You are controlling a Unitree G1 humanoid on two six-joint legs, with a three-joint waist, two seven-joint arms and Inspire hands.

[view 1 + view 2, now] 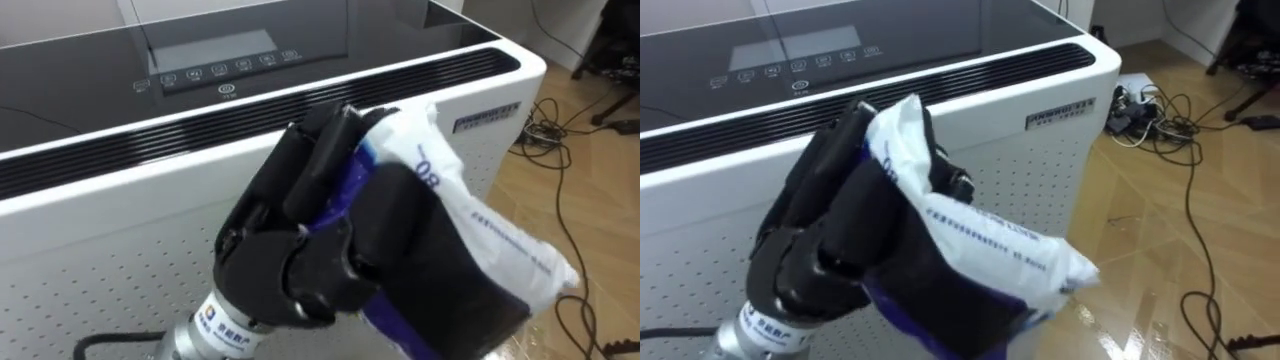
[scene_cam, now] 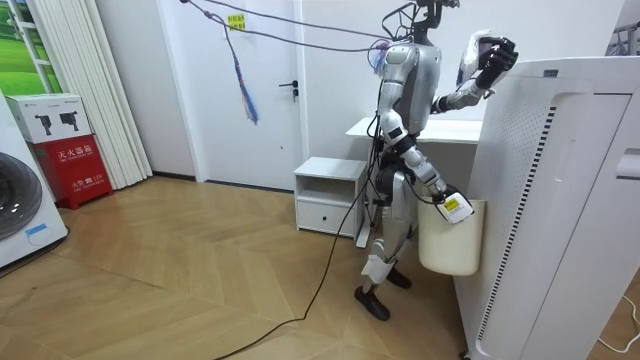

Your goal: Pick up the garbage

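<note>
A crumpled white and blue wrapper (image 1: 470, 210) (image 1: 980, 235) is clutched in my left hand (image 1: 310, 250) (image 1: 830, 240), whose dark fingers curl round it. The hand is raised in front of a tall white appliance (image 1: 120, 240), level with its top vent slot. In the room view the left hand (image 2: 497, 55) holds the wrapper (image 2: 470, 52) up by the appliance's (image 2: 560, 200) top edge. My right hand (image 2: 447, 203) hangs low at the rim of a cream waste bin (image 2: 447, 245), which is off the floor beside my leg. I stand close against the appliance's side.
The appliance's dark top carries a touch panel (image 1: 215, 55). Loose cables (image 1: 560, 130) lie on the wooden floor to the right. Behind me are a white desk (image 2: 420, 130), a low white cabinet (image 2: 330, 195) and a red box (image 2: 75, 165).
</note>
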